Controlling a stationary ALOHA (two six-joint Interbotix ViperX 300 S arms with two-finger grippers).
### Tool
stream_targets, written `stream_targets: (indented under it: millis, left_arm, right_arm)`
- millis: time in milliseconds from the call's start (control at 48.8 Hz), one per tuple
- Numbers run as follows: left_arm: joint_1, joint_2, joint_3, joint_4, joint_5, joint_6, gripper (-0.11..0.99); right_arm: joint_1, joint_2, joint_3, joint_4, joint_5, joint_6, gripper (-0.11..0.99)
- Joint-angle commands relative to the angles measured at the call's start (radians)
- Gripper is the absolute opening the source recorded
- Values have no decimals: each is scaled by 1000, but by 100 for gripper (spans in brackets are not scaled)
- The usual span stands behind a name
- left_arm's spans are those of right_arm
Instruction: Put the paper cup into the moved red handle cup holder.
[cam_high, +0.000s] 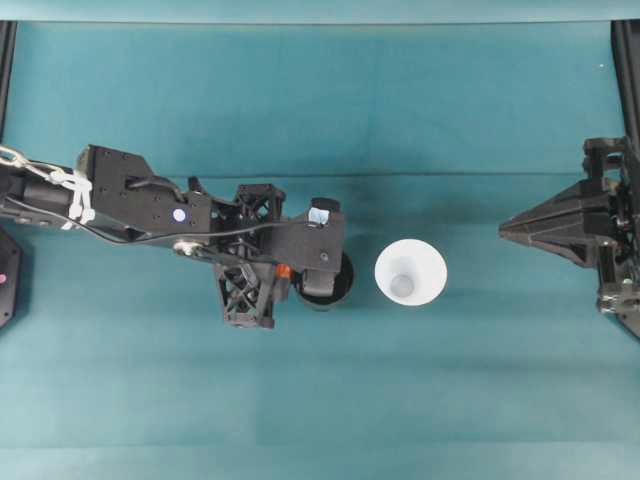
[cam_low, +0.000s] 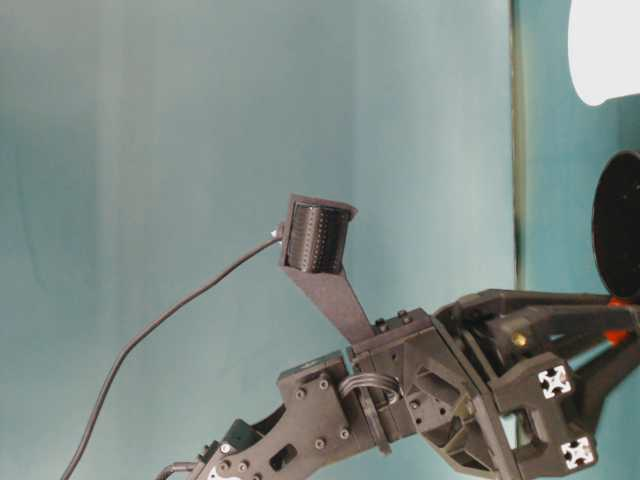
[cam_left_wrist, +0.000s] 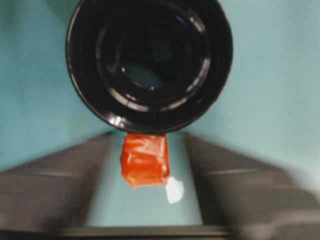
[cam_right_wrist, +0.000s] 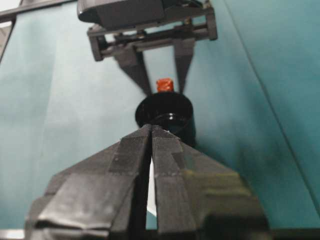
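The teal table (cam_high: 300, 100) spreads under both arms, with a faint fold line across its far half and a paler teal backdrop behind it in the table-level view. The left arm (cam_high: 140, 200) reaches in from the left edge, a black cable draped along it. Its left gripper (cam_left_wrist: 145, 175) stands part open, the 2 fingers (cam_left_wrist: 60, 185) flanking the orange-red handle tab without visibly touching it, so it holds nothing. The red handle cup holder (cam_high: 325, 285) stands upright just ahead of those fingers, its handle pointing back between them; the wrist camera housing overhangs part of its rim from above. The paper cup (cam_high: 410, 272) stands mouth up just beside the holder on its right, a narrow strip of table between them. The right gripper (cam_high: 515, 230) sits well apart at the right edge, jaws pressed together on nothing, pointing toward the cup.
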Motion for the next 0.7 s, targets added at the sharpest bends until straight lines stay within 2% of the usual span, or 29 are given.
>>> stream_targets:
  millis: [0,41,82,205,369,533,676]
  left_arm:
    - [0,-8,-5,2,-12,-2,81]
    - [-2,-8,-5,2,-15,-2,89]
    - [-2,-9,-5,3,-21,0,91]
    - [-3,-8,-6,2,-32,5,90]
    - [-2,-21,-8,2,8,6,90]
    - [9,-95,11,3,83,9,90]
    - [18,-207,44,2,118,9,90]
  right_arm:
    - [-2,5,-15,0,-5,6,-8]
    - [-2,5,-14,-2,-5,6,-8]
    - [-2,5,-14,-2,-5,6,-8]
    - [-2,5,-14,0,-5,6,-8]
    - [-2,5,-14,0,-5,8,-8]
    - [-2,5,-15,0,3,6,-8]
    - [-2,-5,-15,0,21,8,-8]
